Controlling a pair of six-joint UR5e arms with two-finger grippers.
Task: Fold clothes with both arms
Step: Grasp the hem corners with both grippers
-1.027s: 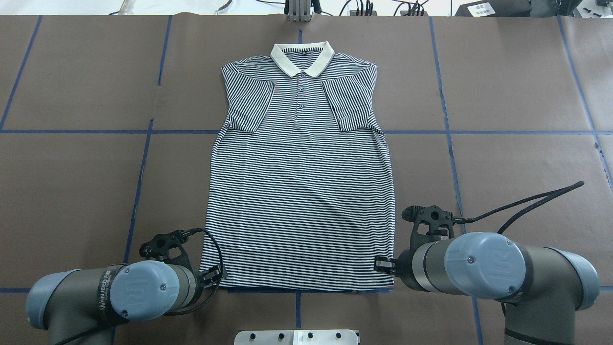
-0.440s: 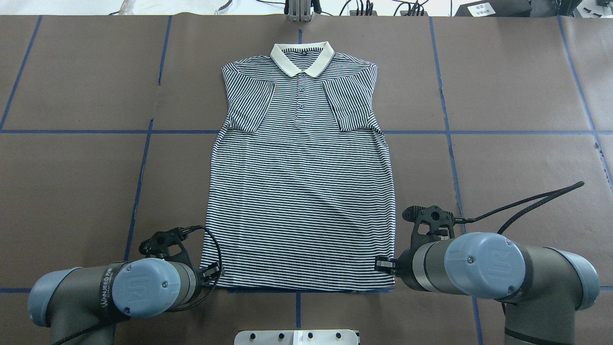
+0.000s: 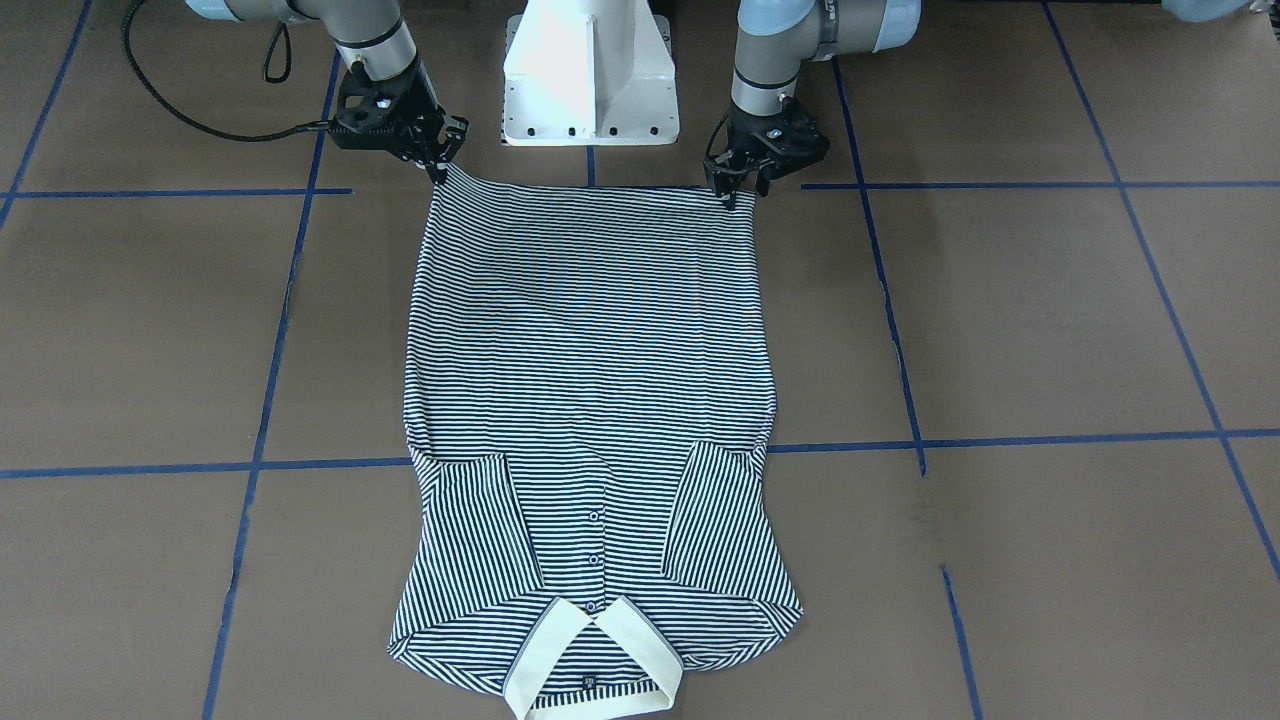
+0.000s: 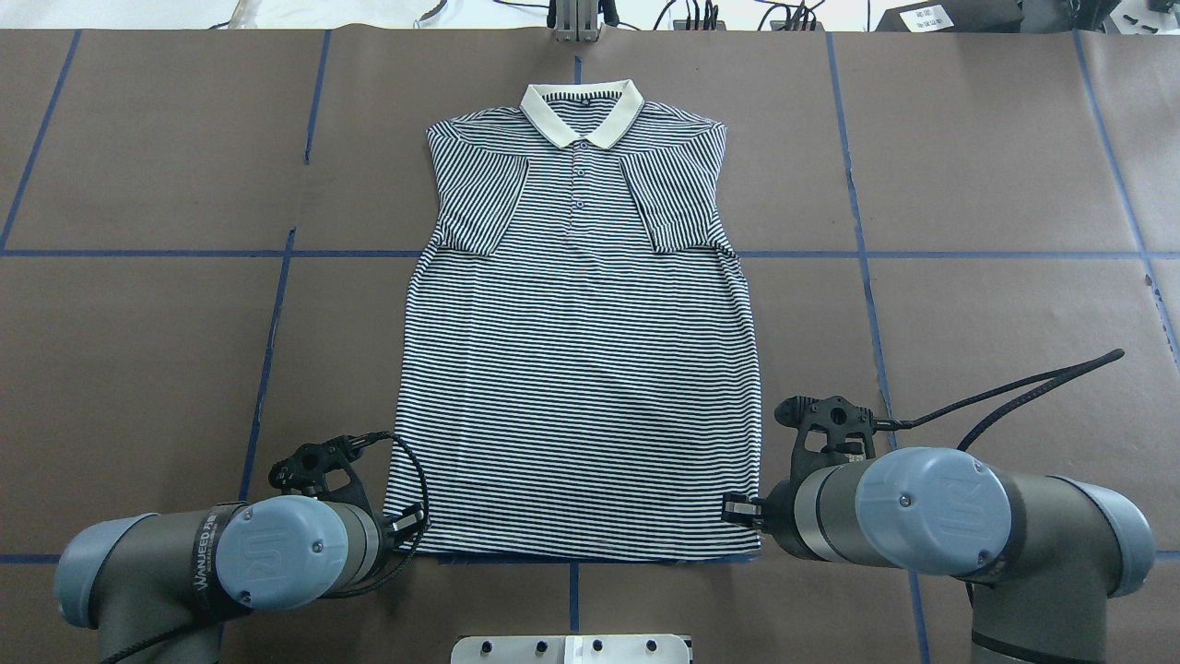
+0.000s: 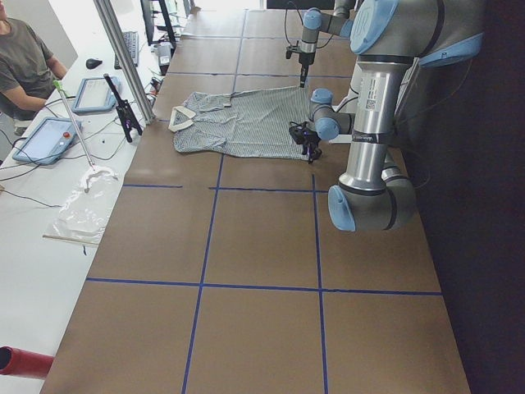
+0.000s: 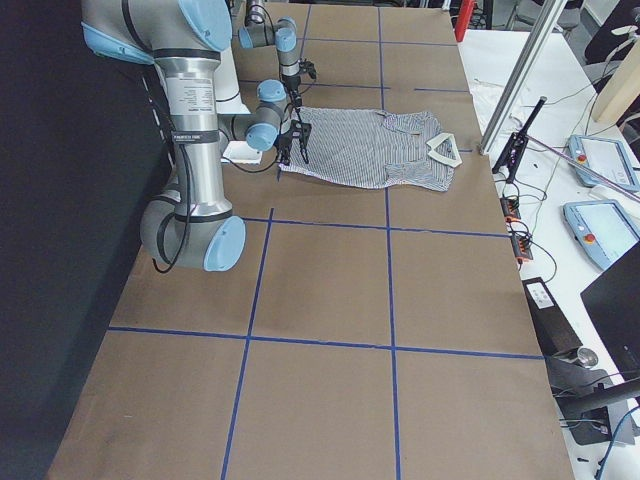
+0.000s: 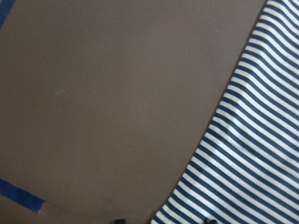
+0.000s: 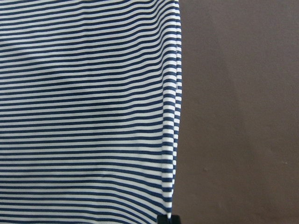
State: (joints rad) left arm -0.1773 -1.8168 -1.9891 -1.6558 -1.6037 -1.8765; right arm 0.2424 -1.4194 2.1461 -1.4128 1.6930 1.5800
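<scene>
Polo shirt (image 4: 576, 387) is awaiting its lift: left claw (image 3: 737, 188), spread, is still adjusting around one hem corner, right claw (image 3: 440, 170) pinching the other.

"UR" on the blue joint caps (image 4: 931, 507)

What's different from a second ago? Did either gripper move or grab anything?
Only the left gripper moved: it edged very slightly forward, away from the robot's base, beside the near hem corner of the shirt. No new grab or release shows. The right gripper at the other hem corner and the flat shirt stayed as they were.
</scene>
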